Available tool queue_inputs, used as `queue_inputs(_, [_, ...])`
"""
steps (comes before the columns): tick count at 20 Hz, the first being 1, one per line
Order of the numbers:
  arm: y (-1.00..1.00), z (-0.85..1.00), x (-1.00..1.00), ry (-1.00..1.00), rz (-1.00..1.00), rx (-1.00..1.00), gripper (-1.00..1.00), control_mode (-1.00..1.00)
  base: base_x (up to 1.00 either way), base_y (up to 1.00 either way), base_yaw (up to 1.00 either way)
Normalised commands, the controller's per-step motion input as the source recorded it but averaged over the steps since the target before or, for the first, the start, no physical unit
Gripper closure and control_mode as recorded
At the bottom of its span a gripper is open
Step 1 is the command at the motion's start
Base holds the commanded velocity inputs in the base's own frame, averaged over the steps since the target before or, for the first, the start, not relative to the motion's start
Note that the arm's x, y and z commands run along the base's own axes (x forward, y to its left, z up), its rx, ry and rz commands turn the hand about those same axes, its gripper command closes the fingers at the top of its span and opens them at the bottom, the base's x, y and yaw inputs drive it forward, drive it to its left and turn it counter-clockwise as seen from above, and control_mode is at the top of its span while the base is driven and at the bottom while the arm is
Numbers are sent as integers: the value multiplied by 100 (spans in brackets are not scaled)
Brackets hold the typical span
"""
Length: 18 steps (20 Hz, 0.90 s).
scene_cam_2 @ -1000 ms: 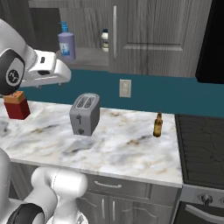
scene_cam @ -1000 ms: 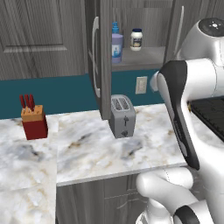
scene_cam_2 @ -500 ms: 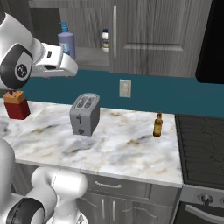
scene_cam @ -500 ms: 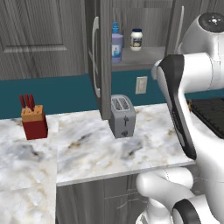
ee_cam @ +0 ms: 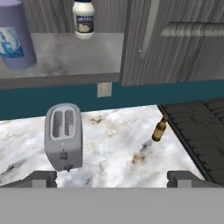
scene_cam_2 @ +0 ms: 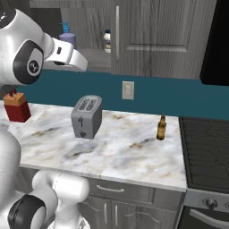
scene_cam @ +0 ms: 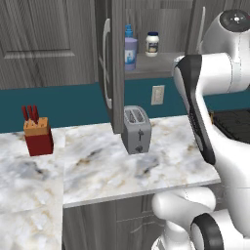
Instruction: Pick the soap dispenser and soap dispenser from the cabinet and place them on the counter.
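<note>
A lavender soap dispenser with a blue pump top stands on the grey shelf of the open cabinet, at its left end. The same soap dispenser fills the upper left corner of the hand view, its label facing me. My gripper is open, its two tips wide apart with nothing between them, and it hangs below and short of the shelf. In the right base view the white wrist sits just below and in front of the soap dispenser. The marbled counter lies below.
A small white jar stands on the shelf to the right of the dispenser. The open cabinet door hangs left of the shelf. On the counter stand a toaster, a red knife block and a brown bottle. A black stove is at the right.
The arm has lifted the hand up and a little to the right, nearer the cabinet shelf. The gripper stays open. Nothing on the shelf or counter has moved.
</note>
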Motion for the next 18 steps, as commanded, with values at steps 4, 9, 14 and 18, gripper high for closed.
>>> queue_inputs(4, [-24, 10, 31, -6, -7, 5, -100, -100, 0, 0, 0])
queue_inputs(9, [-27, 12, 26, -5, -2, 6, -100, -100, 0, 0, 0])
queue_inputs(14, [-29, 13, 31, -5, 0, 5, -100, -100, 0, 0, 0])
queue_inputs(18, [-21, 12, 37, -4, 4, 3, -100, -100, 0, 0, 0])
